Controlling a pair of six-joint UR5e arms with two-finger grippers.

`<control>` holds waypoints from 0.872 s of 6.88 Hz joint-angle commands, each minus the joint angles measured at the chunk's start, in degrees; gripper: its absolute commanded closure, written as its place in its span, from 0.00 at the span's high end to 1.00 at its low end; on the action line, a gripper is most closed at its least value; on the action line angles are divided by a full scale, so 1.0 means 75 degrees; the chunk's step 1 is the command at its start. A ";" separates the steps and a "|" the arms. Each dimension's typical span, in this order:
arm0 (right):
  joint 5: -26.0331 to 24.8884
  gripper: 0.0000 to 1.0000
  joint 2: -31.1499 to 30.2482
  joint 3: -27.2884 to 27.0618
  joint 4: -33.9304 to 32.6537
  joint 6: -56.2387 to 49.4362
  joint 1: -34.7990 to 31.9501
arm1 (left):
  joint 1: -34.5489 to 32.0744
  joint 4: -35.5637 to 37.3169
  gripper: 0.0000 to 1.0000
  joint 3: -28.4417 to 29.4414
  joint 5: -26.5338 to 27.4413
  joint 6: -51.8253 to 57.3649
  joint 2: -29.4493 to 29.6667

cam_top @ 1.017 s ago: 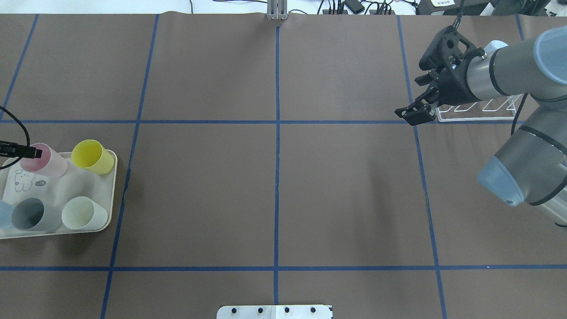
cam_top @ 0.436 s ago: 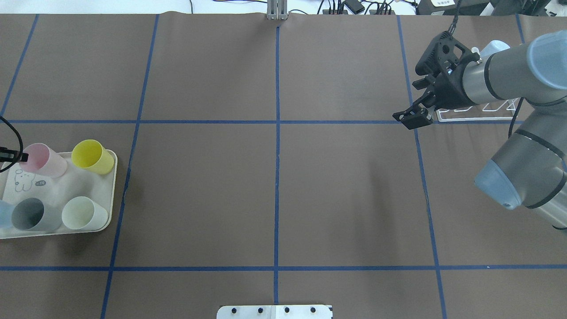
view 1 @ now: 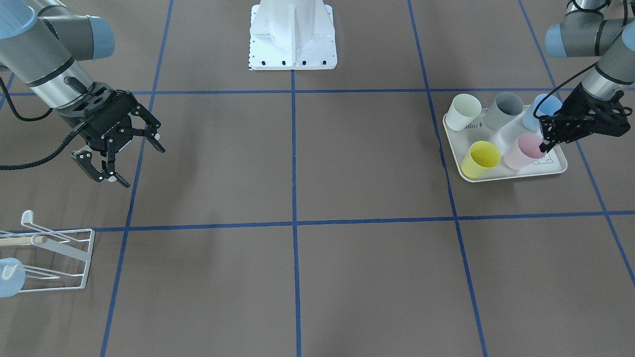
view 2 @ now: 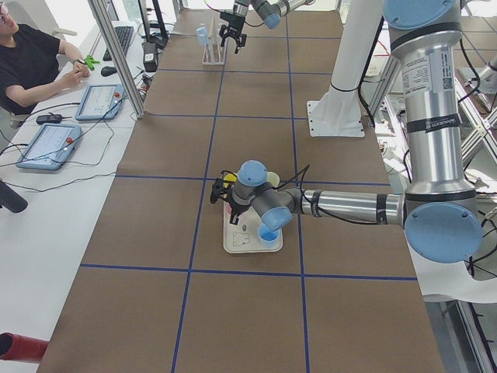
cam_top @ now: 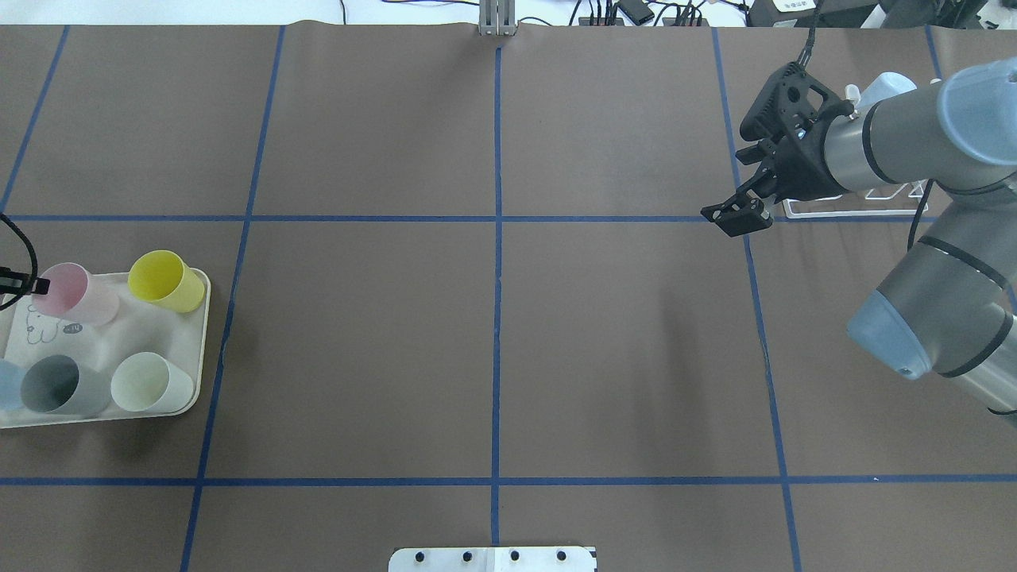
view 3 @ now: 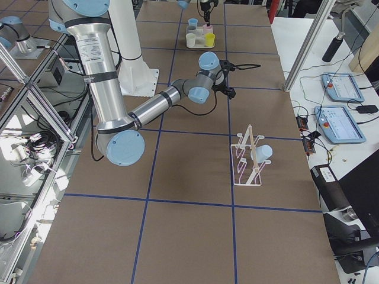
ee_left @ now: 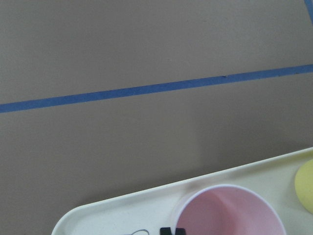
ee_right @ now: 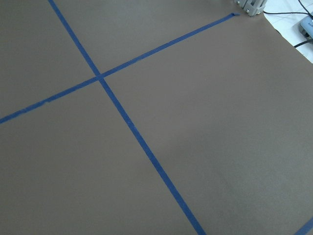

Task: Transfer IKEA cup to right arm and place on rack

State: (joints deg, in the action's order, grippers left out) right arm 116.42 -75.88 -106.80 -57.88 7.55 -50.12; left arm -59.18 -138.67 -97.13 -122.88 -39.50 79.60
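Observation:
A pink cup stands on the cream tray at the table's left end. My left gripper sits at that cup's rim, and its tips look shut across the rim's edge. Far off at the right end, the white wire rack carries a light blue cup on one prong. My right gripper hangs open and holds nothing, just inboard of the rack.
A yellow cup, a white cup, a grey cup and a blue cup share the tray. The robot's white base plate sits mid-table. A person sits at a side desk.
The left gripper closed at the pink cup's rim, and the cup shifted slightly. The right gripper drifted a little away from the rack.

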 commanded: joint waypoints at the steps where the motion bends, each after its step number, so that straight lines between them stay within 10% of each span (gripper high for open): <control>1: -0.0228 1.00 0.0086 0.0025 0.0076 -0.0011 0.0375 | -0.1136 0.0184 0.00 -0.0138 -0.0909 0.0695 -0.0067; 6: -0.0663 0.99 0.0414 0.0562 0.2226 0.0129 0.1350 | -0.2105 0.3983 0.00 -0.2458 -0.2982 -0.0792 0.1559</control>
State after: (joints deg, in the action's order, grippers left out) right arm 111.62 -73.14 -104.24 -46.98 8.41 -41.16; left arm -74.80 -111.56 -112.86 -140.65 -38.41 87.87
